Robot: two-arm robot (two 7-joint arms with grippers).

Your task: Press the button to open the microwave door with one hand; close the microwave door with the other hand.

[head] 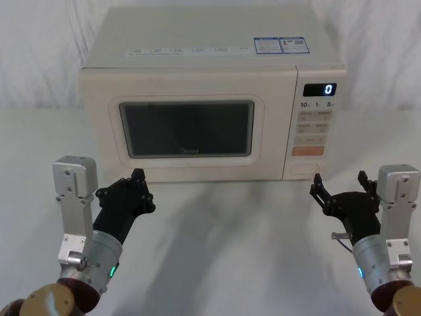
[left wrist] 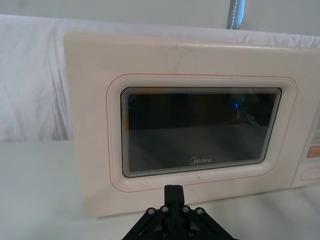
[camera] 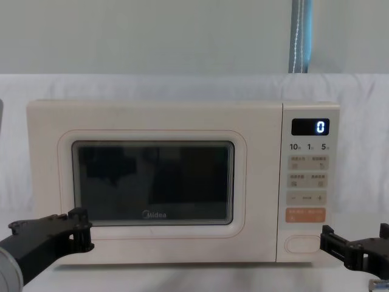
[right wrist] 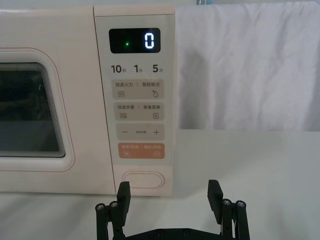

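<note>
The microwave door (head: pixel 187 128) is closed flush with the cream oven body; its dark window and Midea logo face me, also in the left wrist view (left wrist: pixel 200 130) and the chest view (camera: pixel 152 182). The wide blank button (head: pixel 308 169) sits at the bottom of the control panel, under the orange key (right wrist: pixel 141 150). My right gripper (head: pixel 339 179) hovers open just in front of and below the button (right wrist: pixel 143 180), a short gap away. My left gripper (head: pixel 135 181) is shut and empty, low before the door's lower left corner, not touching it.
The microwave (head: pixel 217 39) stands at the back of a white table (head: pixel 230 250), with white cloth draped behind it. The display (head: pixel 320 89) reads 0. Open tabletop lies between the two arms.
</note>
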